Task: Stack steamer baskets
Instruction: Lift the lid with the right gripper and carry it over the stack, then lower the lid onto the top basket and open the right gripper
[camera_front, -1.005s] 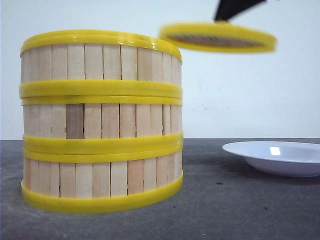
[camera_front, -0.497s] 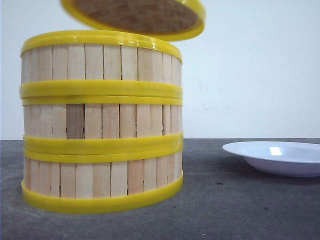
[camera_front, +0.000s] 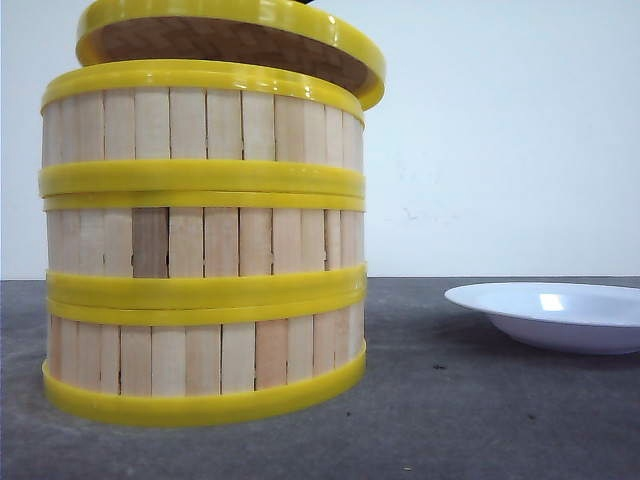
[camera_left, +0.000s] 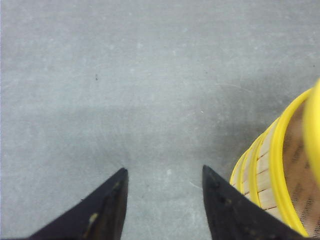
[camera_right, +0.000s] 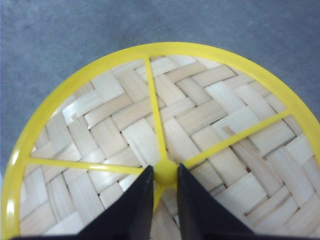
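The lid (camera_front: 230, 40) has travelled from high on the right, above the plate, to just over the stack and has dropped until its far edge dips behind the top rim, still tilted and hanging a little past the stack's right side. The three steamer baskets (camera_front: 203, 245) already stand one on another on the left of the counter (camera_front: 500, 420), yellow rims meeting, so the stacking itself looks finished and capping it is the step in hand. The right gripper (camera_right: 164, 187) has its jaws closed on the small yellow knob (camera_right: 165, 172) at the centre of the woven lid, where the yellow spokes meet. To seat it well, I would level the lid first, shift it slightly toward the robot's left until its rim is concentric with the top basket's, then lower it straight and let go only once it rests all round; a tilted release could leave it cocked on one edge or nudge the stack. The left gripper (camera_left: 162, 200) hangs just beside the stack over bare counter, jaws parted and holding nothing. The white plate (camera_front: 550, 315) sits well apart on the right.
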